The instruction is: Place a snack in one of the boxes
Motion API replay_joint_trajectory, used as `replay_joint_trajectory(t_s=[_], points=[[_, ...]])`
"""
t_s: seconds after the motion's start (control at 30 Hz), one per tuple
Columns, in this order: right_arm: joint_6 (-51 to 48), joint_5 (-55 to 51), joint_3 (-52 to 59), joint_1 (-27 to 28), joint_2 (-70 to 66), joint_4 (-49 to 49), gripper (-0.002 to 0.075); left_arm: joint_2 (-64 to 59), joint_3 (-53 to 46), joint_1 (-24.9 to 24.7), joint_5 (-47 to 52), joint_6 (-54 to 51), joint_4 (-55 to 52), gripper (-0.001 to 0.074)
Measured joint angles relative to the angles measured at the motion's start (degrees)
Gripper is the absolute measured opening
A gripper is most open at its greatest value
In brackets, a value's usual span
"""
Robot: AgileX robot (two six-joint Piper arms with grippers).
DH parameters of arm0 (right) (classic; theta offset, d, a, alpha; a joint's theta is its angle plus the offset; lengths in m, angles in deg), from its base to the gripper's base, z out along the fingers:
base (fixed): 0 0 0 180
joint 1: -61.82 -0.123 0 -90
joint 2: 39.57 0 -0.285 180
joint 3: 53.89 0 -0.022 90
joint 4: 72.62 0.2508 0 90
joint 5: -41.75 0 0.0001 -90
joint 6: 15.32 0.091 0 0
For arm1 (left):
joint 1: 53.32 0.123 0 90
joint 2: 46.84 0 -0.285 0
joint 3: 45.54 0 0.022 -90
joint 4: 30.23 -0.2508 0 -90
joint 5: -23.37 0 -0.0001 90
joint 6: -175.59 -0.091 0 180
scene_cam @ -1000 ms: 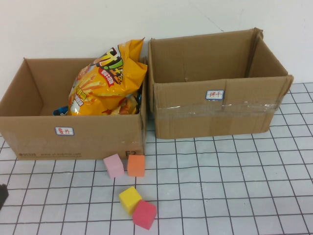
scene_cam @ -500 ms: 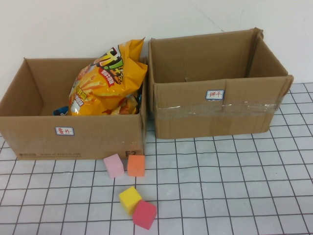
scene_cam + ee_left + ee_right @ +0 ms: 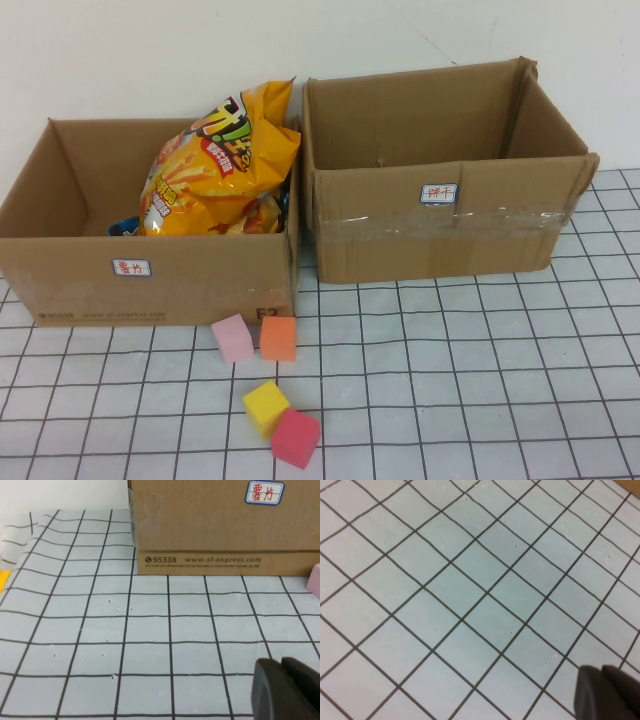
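A yellow-orange snack bag [image 3: 222, 165] stands inside the left cardboard box [image 3: 150, 275], leaning on its right wall, with a small blue packet [image 3: 124, 226] beside it. The right cardboard box [image 3: 445, 235] shows no contents. Neither gripper shows in the high view. My left gripper [image 3: 282, 666] is shut and empty, low over the grid cloth in front of the left box [image 3: 220, 530]. My right gripper [image 3: 601, 672] is shut and empty over bare grid cloth.
Four foam cubes lie in front of the left box: pink [image 3: 232, 337], orange [image 3: 278, 338], yellow [image 3: 266, 407] and red [image 3: 296, 437]. The pink cube's edge shows in the left wrist view [image 3: 315, 580]. Both boxes carry white labels. A white wall stands behind.
A dark piece of the left arm at the high view's lower left edge one second ago has withdrawn out of view. The snack bag, boxes and cubes have not moved.
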Motion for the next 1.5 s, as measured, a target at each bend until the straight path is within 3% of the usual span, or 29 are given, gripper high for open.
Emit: replay_joint_trajectory(t_s=[0.47, 1.07, 1.2, 1.33, 1.5], points=[[0.00, 0.00, 0.00, 0.00, 0.00, 0.00, 0.0003, 0.00, 0.00, -0.87, 0.22, -13.45, 7.42, -0.0001], [0.00, 0.00, 0.00, 0.00, 0.37, 0.00, 0.0003, 0.00, 0.00, -0.87, 0.22, -14.69, 8.02, -0.0001], [2.31, 0.73, 0.03, 4.69, 6.71, -1.23, 0.0003, 0.00, 0.00, -0.87, 0.22, -14.69, 8.23, -0.0001], [5.49, 3.30, 1.25, 12.68, 13.03, -2.15, 0.0002, 0.00, 0.00, -0.87, 0.22, -14.69, 8.23, -0.0001], [8.94, 7.38, 8.91, 20.63, 21.45, -3.36, 0.0002, 0.00, 0.00, -0.87, 0.22, -14.69, 8.23, -0.0001]])
